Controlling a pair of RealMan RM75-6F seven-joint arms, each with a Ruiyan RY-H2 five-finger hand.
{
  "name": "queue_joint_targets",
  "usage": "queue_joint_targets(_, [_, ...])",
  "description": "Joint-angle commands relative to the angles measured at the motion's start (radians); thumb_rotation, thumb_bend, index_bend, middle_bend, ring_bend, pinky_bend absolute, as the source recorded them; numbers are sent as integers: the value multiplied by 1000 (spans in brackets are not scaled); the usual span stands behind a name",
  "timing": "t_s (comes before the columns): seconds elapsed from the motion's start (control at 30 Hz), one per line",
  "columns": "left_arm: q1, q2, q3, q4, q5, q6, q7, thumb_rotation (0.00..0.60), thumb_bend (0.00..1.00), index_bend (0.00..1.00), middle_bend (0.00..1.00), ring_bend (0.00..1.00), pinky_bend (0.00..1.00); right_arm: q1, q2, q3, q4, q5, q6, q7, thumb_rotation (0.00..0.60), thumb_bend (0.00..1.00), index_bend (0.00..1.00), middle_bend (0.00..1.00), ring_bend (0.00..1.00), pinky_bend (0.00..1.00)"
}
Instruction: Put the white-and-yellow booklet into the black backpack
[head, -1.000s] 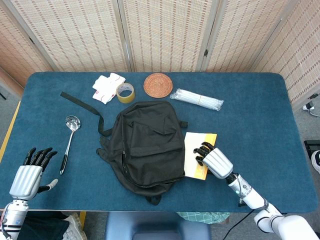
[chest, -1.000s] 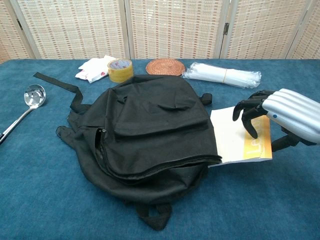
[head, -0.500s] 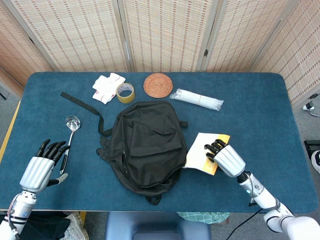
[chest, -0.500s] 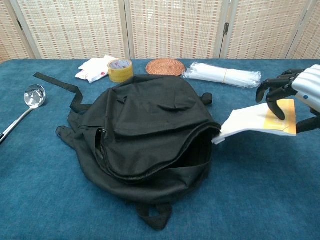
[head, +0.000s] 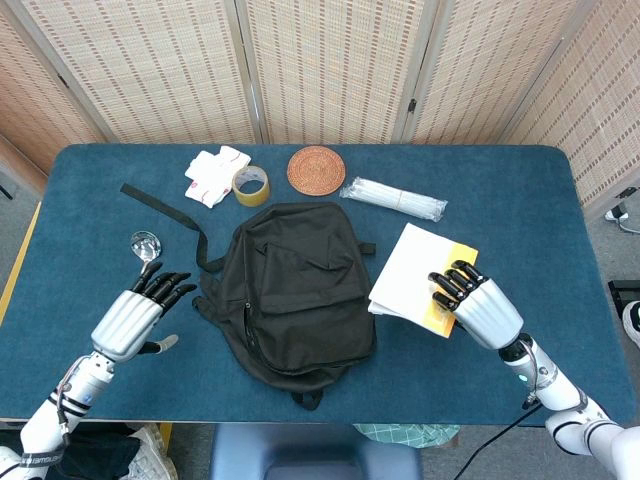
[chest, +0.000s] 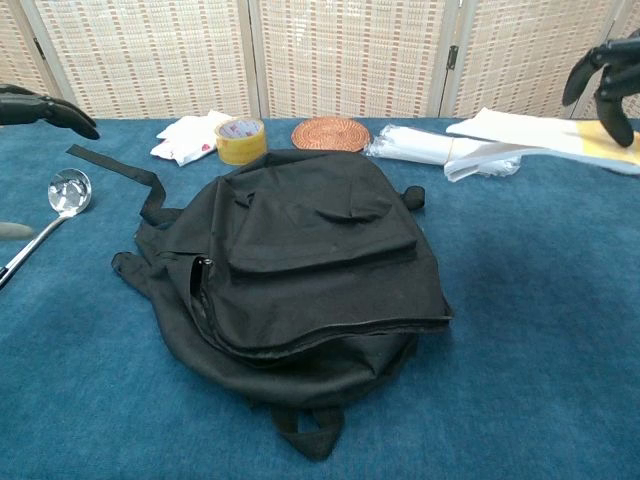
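Observation:
The black backpack (head: 290, 290) lies flat in the middle of the blue table (head: 520, 200), also central in the chest view as the backpack (chest: 300, 270). My right hand (head: 475, 305) grips the yellow edge of the white-and-yellow booklet (head: 415, 280) and holds it in the air to the right of the bag. In the chest view the booklet (chest: 520, 135) hangs level at the upper right, with the right hand (chest: 610, 70) on its far end. My left hand (head: 135, 315) hovers with fingers spread and empty, left of the backpack; only the left hand's fingertips (chest: 45, 108) show in the chest view.
A metal ladle (head: 140, 275) lies partly under my left hand. At the back of the table sit a tape roll (head: 251, 184), a white cloth (head: 215, 172), a woven coaster (head: 316, 169) and a bag of plastic tubes (head: 395, 199). A black strap (head: 165, 210) trails left of the bag.
My right hand has lifted the booklet off the table, out from under the bag's edge, and moved it right. The left hand has risen and come in toward the backpack.

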Motion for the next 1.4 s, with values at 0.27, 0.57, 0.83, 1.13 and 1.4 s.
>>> queue_joint_targets(0.27, [-165, -61, 7, -18, 45, -187, -41, 600, 236, 235, 146, 168, 59, 13, 223, 37, -329, -56, 13, -217, 600, 624, 754, 451, 490, 395])
queue_joint_targets(0.57, [-282, -194, 20, 25, 32, -320, -82, 600, 235, 242, 146, 168, 59, -2, 251, 45, -365, -50, -36, -239, 600, 624, 754, 451, 489, 396])
queue_joint_targets(0.83, [-333, -309, 19, 76, -62, -407, -41, 600, 234, 235, 146, 160, 54, -14, 248, 51, -360, -58, -45, -234, 600, 624, 754, 451, 491, 398])
queue_joint_targets(1.13, [-354, -378, 11, 117, -160, -434, -14, 600, 234, 237, 146, 153, 54, -24, 243, 62, -352, -61, -46, -227, 600, 624, 754, 451, 490, 401])
queue_joint_targets(1.4, [-367, -397, -8, 126, -243, -454, -60, 600, 238, 275, 146, 152, 57, -28, 237, 71, -343, -65, -48, -222, 600, 625, 754, 451, 491, 401])
